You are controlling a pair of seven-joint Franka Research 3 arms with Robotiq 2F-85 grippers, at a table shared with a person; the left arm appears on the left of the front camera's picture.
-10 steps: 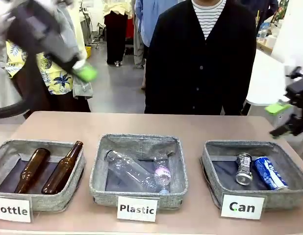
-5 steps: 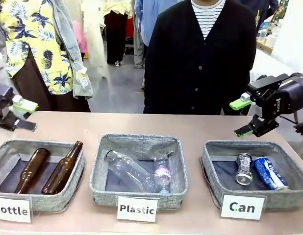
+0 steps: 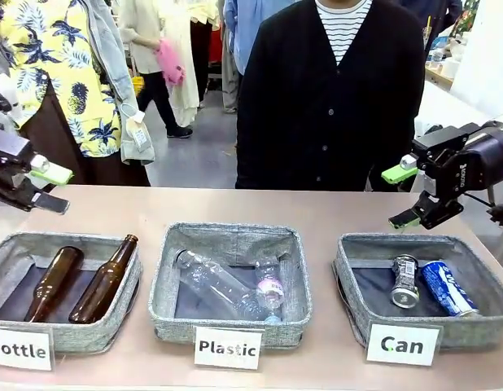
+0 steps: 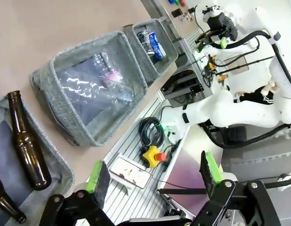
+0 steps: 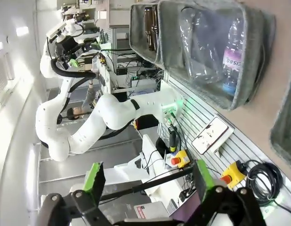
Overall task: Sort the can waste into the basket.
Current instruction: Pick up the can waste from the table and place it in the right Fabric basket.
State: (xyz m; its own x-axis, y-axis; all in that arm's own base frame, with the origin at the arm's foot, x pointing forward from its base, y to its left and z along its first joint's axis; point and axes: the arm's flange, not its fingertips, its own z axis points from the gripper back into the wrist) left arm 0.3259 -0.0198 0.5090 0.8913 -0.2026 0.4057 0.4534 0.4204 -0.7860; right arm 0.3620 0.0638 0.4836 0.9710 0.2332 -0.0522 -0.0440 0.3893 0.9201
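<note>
- Our left gripper (image 3: 41, 186) hangs above the table's left end, over the far rim of the bottle basket (image 3: 15, 244); its jaws stand wide with nothing between them. From its own wrist camera the green pads (image 4: 96, 173) sit well apart.
- Our right gripper (image 3: 403, 195) hangs above the far left corner of the can basket (image 3: 347, 273), jaws spread wide and empty; its wrist camera shows the same gap between its pads (image 5: 94, 175).
- Both cans already lie inside that basket, at the right end of the row behind the "Can" sign (image 3: 402, 344): the silver can (image 3: 404, 281) on its side, and the blue can (image 3: 447, 287) just beside it on the right, tilted towards the near right corner. We cannot tell whether they touch.
- The middle basket (image 3: 227, 236), signed "Plastic", holds clear plastic bottles (image 3: 223, 285).
- The left basket holds two brown glass bottles (image 3: 101, 281).
- A person in a dark cardigan (image 3: 333, 106) stands at the far side of the table (image 3: 235, 204).
</note>
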